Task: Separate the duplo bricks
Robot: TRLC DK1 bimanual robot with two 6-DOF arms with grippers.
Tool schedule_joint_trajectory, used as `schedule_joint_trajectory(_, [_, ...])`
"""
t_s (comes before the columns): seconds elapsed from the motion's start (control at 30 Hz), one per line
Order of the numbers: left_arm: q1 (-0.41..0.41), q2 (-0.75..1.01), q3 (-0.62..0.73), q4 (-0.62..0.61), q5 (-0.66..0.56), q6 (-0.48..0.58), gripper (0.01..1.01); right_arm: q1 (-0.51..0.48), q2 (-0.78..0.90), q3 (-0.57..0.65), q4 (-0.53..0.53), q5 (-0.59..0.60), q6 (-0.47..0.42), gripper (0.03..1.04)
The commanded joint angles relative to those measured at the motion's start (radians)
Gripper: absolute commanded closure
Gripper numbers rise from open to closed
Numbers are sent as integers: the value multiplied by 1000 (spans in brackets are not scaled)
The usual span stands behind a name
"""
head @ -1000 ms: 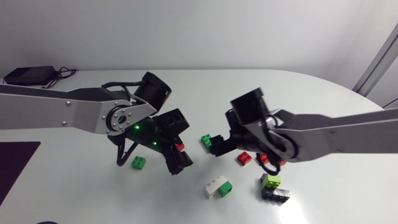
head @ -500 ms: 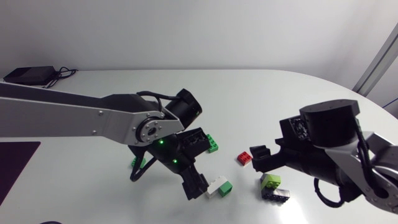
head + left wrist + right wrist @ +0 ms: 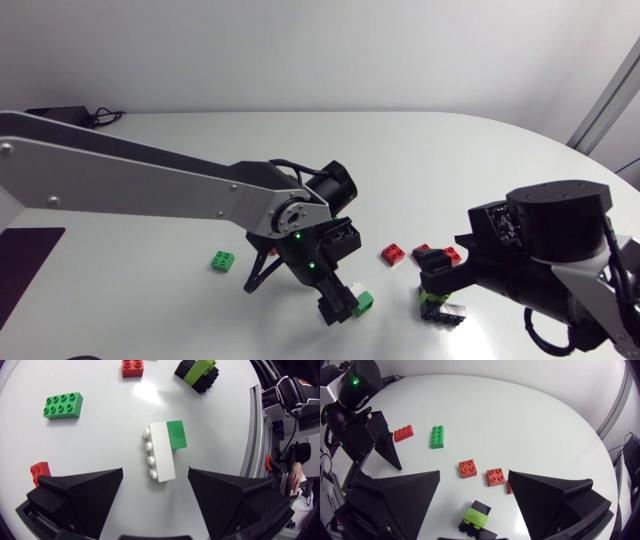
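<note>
**Left end effector shifts over the white-and-green pair**

The white brick and the small green brick clipped to one end of it are joined. They lie on their side on the table, with the white one's studs pointing sideways. The left end effector hangs above the pair with its fingers spread wide. The pair sits in the gap by the fingertips, and neither finger touches it. Half a second ago this end effector stood beside the pair, on the left arm's side. It has since moved across and over the pair.

Ahead of the left fingers lie a long green brick and the lime-and-black stack. A red brick lies just beside one finger.

In the right wrist view the stack lies between the fingers of the right end effector, close to their base. These fingers are also spread wide, and no contact with the stack shows. Ahead of them two red squares lie side by side. In the head view this end effector has moved nearer the stack than it was half a second ago. A second ago both end effectors were close together near the table's middle.

The lone green brick lies where it did. The left arm partly covered it half a second ago, and now it is fully in view, well apart from the rest.
</note>
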Motion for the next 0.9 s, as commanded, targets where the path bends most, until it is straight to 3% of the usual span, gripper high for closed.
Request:
schedule_joint_trajectory(0.0, [-17,39,37,3,-14,-20,166,-20,-19,-23,-19,-12,6,82])
schedule_joint_trajectory(0.1, [-20,55,43,11,-37,-20,211,-24,-28,-23,-24,-19,3,82])
schedule_joint_trajectory(0.37, [-26,65,20,40,-57,-20,687,-24,-22,-15,-22,-27,0,82])
schedule_joint_trajectory(0.7, [-42,45,-8,48,-62,-27,708,12,7,-1,-19,-30,11,84])
schedule_joint_trajectory(0.87, [-5,-20,2,43,-60,-45,713,26,10,22,-22,-27,15,84])
